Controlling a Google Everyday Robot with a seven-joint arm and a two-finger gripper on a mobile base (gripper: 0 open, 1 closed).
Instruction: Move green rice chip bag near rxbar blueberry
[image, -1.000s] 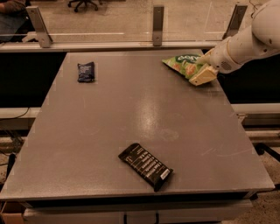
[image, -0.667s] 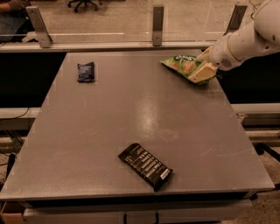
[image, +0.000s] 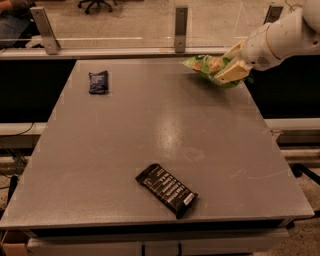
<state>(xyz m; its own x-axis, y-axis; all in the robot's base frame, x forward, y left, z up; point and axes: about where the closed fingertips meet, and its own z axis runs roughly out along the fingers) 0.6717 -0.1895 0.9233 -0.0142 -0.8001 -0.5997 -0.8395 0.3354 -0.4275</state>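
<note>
While the white arm (image: 280, 40) reaches in from the right, angled down-left, its cream two-finger gripper (image: 228, 63) pinches the crinkly bright green rice chip bag (image: 204, 65) at the grey table's (image: 150, 130) far-right corner. The small navy rxbar blueberry (image: 98, 82) lies far-left, well apart.

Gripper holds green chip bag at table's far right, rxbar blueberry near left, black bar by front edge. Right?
One error: camera view shows the rxbar blueberry at far left, not near left. The gripper does hold the green rice chip bag at far right; black bar by front edge.
</note>
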